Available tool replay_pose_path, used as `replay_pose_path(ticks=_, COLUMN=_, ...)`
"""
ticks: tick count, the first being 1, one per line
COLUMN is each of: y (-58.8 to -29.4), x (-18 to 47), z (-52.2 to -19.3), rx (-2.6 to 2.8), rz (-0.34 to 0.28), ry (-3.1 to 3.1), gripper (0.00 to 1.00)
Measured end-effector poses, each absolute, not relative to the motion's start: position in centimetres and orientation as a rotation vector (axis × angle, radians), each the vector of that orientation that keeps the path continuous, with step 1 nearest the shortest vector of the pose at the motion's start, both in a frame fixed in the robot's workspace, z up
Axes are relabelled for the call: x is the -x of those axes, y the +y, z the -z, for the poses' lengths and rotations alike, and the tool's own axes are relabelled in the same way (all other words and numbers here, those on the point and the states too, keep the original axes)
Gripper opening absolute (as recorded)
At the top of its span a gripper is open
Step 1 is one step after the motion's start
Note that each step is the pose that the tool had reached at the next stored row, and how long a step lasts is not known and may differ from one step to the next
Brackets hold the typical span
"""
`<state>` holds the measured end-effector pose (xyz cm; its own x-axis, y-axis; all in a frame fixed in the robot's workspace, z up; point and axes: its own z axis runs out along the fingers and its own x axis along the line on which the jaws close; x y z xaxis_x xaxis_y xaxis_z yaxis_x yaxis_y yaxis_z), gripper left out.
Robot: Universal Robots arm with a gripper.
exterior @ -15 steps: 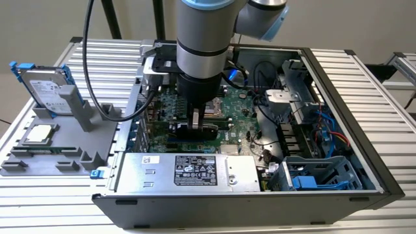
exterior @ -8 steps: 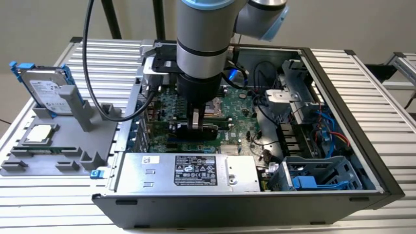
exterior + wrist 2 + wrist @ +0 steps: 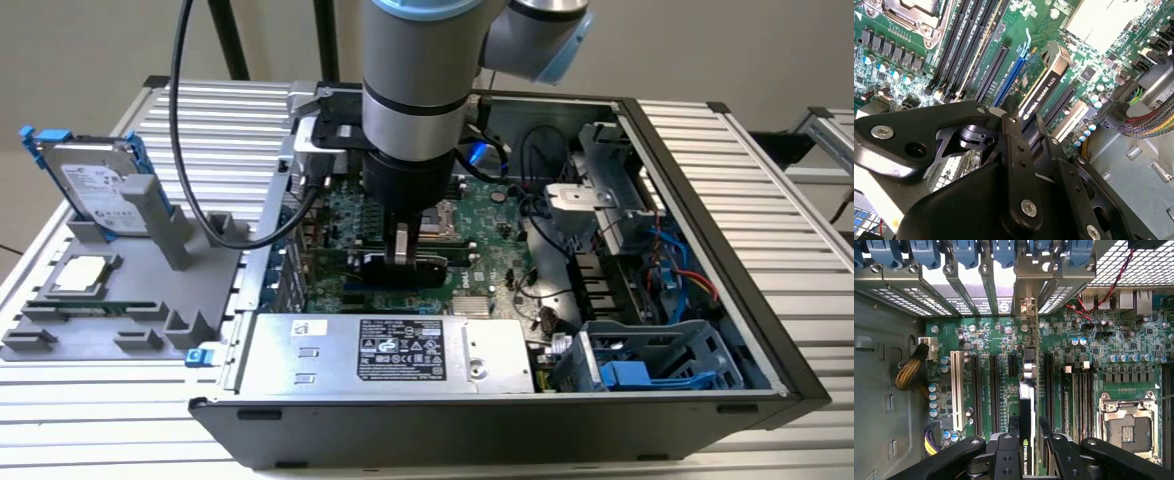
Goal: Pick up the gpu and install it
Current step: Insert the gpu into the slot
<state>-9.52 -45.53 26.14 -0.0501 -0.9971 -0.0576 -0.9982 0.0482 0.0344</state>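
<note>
The gpu (image 3: 1025, 400) stands on edge over the green motherboard (image 3: 999, 340) inside the open computer case (image 3: 694, 250). Its black shroud edge (image 3: 1046, 87) runs along a blue expansion slot (image 3: 1013, 75). Its silver end bracket (image 3: 1026, 307) reaches the case's rear slot openings. My gripper (image 3: 1029, 429) is shut on the card's top edge, with one black finger (image 3: 1013, 426) on each face. In the exterior view the gripper (image 3: 400, 262) hangs straight down from the arm, low over the board, with the gpu (image 3: 430, 272) under it. I cannot tell whether the card is fully seated.
A silver power supply (image 3: 387, 350) lies along the case's near side. A drive cage (image 3: 641, 365) and cables (image 3: 667, 260) fill the exterior view's right. The CPU socket (image 3: 1126, 427) and memory slots (image 3: 1081, 400) lie beside the card. A grey fixture (image 3: 120, 290) outside holds a hard drive (image 3: 100, 185).
</note>
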Motion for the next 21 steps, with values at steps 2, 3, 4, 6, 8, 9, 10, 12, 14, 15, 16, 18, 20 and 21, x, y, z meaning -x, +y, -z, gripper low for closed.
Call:
replay_pose_path(ticks=2, y=-45.47, x=9.52, z=-26.16, rx=2.152, rz=-0.101, ry=2.261, gripper=0.0)
replay_pose_path(ticks=3, y=-45.47, x=9.52, z=-26.18, rx=2.152, rz=-0.101, ry=2.261, gripper=0.0)
replay_pose_path(ticks=4, y=-45.46, x=9.52, z=-26.19, rx=2.152, rz=-0.101, ry=2.261, gripper=0.0)
replay_pose_path(ticks=6, y=-45.43, x=9.53, z=-26.21, rx=2.153, rz=-0.101, ry=2.261, gripper=0.0)
replay_pose_path(ticks=8, y=-45.38, x=9.55, z=-26.22, rx=2.153, rz=-0.101, ry=2.261, gripper=0.0)
replay_pose_path(ticks=9, y=-45.36, x=9.56, z=-26.22, rx=2.153, rz=-0.101, ry=2.261, gripper=0.0)
replay_pose_path(ticks=10, y=-45.34, x=9.59, z=-26.22, rx=2.153, rz=-0.101, ry=2.261, gripper=0.0)
replay_pose_path(ticks=12, y=-45.3, x=9.64, z=-26.22, rx=2.153, rz=-0.101, ry=2.26, gripper=0.0)
replay_pose_path(ticks=14, y=-45.27, x=9.73, z=-26.23, rx=2.154, rz=-0.101, ry=2.26, gripper=0.0)
replay_pose_path(ticks=15, y=-45.23, x=9.76, z=-26.22, rx=2.154, rz=-0.101, ry=2.26, gripper=0.0)
replay_pose_path(ticks=16, y=-45.22, x=9.78, z=-26.21, rx=2.154, rz=-0.101, ry=2.26, gripper=0.0)
replay_pose_path(ticks=18, y=-45.2, x=9.8, z=-26.18, rx=2.154, rz=-0.101, ry=2.259, gripper=0.0)
replay_pose_path(ticks=20, y=-45.19, x=9.82, z=-26.11, rx=2.154, rz=-0.101, ry=2.26, gripper=0.0)
replay_pose_path(ticks=21, y=-45.18, x=9.82, z=-26.09, rx=2.155, rz=-0.101, ry=2.26, gripper=0.0)
